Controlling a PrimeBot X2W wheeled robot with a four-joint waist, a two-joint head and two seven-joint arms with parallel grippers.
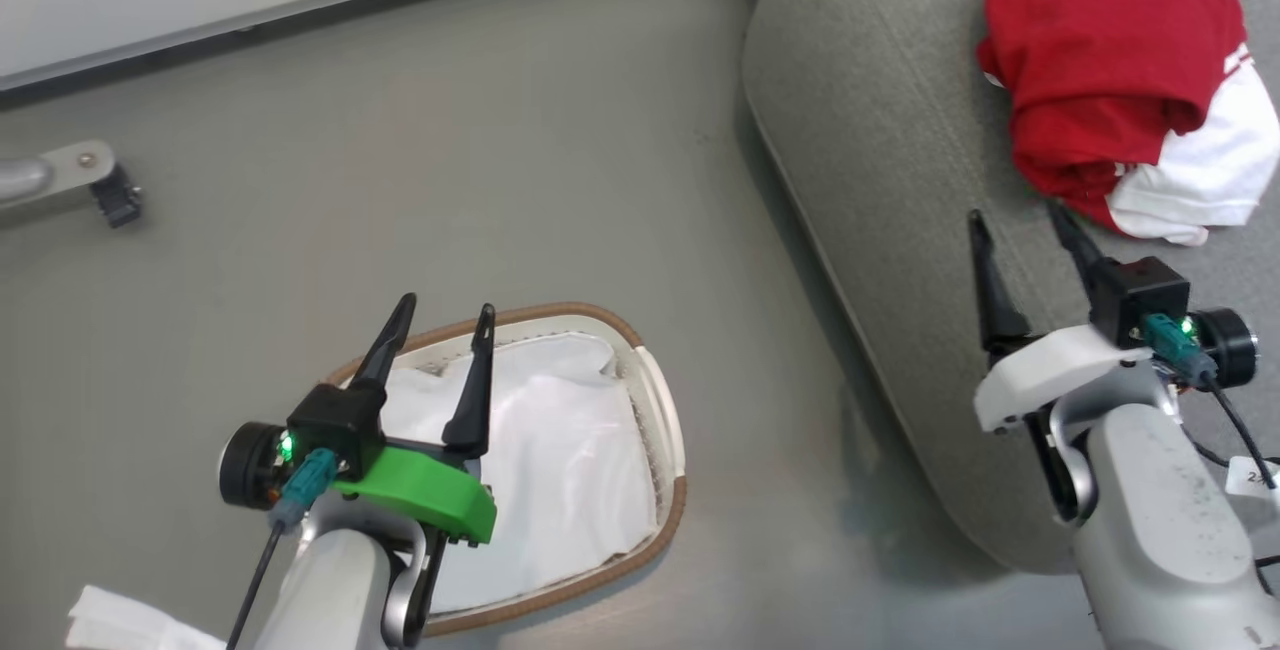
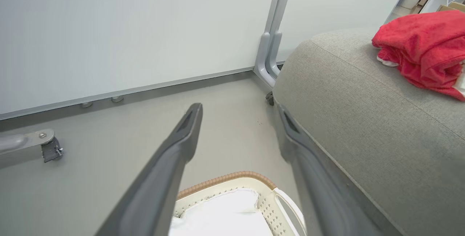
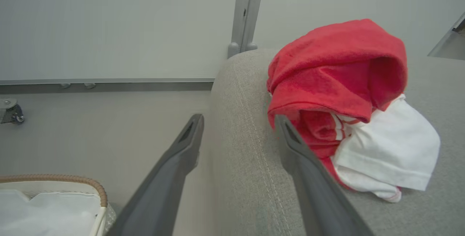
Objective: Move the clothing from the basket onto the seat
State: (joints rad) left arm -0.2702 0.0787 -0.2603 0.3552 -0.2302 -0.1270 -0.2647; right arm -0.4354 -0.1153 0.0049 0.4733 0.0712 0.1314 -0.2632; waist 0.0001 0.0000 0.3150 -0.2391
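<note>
Head view: my right pincer [image 1: 1016, 215] stands wide open and empty above the seat [image 1: 880, 130]. The clothing [image 1: 1100, 80] lies on the seat in a crumpled red and white heap just beyond the fingertips. I judge it sits there because this is the drop spot, close to the cushion's rounded edge where the arm reaches it easily. My left pincer [image 1: 446, 308] is also fully spread and holds nothing. It hovers over the basket [image 1: 560, 310], which stands on the floor [image 1: 450, 130] beneath it. Inside the basket I see only the white liner [image 1: 560, 450] and no red fabric, so the move looks done.

Left wrist view: the two fingers splay apart with bare floor between them. The basket's woven rim and liner lie below their base, and the seat rises just beside the right-hand finger. The red heap sits well away, up and to that side.

Right wrist view: the fingers are parted and grip nothing. One points past the seat's stitched edge toward the floor. The other ends just beside the lower fold of the heap, and I cannot tell whether it grazes the cloth.
</note>
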